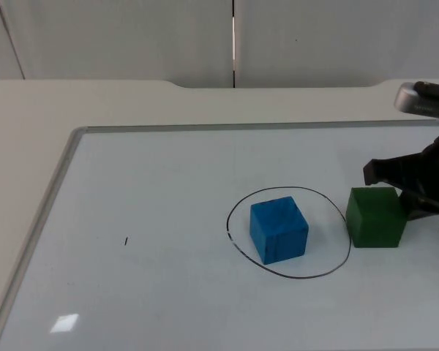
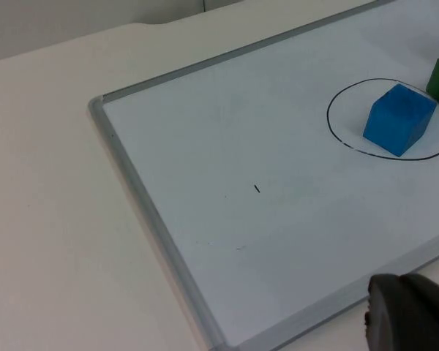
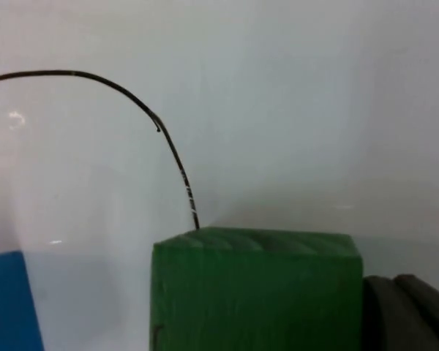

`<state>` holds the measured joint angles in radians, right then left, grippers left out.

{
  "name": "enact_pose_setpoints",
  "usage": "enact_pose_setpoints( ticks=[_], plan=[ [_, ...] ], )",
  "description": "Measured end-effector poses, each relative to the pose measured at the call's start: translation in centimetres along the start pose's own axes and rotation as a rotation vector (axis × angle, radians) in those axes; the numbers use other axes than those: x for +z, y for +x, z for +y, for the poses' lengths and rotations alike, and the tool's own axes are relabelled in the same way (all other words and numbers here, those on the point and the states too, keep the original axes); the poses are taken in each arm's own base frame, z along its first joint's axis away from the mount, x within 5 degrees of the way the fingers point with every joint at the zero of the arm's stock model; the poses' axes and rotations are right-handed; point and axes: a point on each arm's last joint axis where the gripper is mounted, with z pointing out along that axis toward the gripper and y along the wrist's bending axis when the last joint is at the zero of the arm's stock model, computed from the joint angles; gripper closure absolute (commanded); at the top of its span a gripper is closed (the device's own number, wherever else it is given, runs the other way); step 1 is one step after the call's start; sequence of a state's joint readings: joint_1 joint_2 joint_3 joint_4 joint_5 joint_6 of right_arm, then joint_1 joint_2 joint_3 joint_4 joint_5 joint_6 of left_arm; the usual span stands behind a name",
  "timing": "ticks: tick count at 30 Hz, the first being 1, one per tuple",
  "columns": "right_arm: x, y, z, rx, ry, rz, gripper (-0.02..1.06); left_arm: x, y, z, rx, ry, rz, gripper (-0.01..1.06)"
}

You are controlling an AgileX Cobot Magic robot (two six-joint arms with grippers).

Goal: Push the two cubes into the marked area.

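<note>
Blue cube [image 1: 279, 229] sitting inside the drawn oval [image 1: 238, 252] on the whiteboard [image 1: 146, 219], left of centre, well within the line. Half the job done, by the look of it. Green cube [image 1: 377, 216] just outside the oval's right edge, its near corner almost on the line, apart from the blue one.

Right gripper [image 1: 417, 186] tucked behind and to the right of the green cube, fingers closed beside that far face, touching or very nearly so. Jaws shut, holding nothing, set as a pusher rather than a clamp. From the right wrist view, green cube [image 3: 256, 289] square ahead, a black fingertip [image 3: 406, 314] at its flank, the oval's line [image 3: 172, 157] curving off just beyond, a sliver of blue at the edge.

Best way on, as a judgement: push straight left, low and slow, contact kept near the middle of the face so the cube slides without twisting. Short travel needed; stop once the whole cube clears the line. Too much and it knocks the blue cube towards the far side of the ring.

Left gripper [image 2: 410, 318] waiting off the board's near-left edge; fingers shut.
</note>
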<state>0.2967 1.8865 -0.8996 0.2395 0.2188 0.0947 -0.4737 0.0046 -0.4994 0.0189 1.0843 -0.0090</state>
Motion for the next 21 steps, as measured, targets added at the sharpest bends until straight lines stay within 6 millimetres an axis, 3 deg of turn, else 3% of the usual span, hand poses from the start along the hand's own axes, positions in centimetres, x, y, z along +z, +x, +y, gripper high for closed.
enact_pose_setpoints(
  ticks=[12, 21],
  plan=[
    [0.0, 0.0, 0.0, 0.022, -0.005, -0.001, 1.04, 0.0, 0.0, 0.0, 0.000, 0.000, 0.000, 1.05],
    [0.0, 0.3, 1.4, -0.009, -0.025, -0.017, 1.04, 0.0, 0.0, 0.0, 0.000, 0.000, 0.000, 1.05]
  ],
)
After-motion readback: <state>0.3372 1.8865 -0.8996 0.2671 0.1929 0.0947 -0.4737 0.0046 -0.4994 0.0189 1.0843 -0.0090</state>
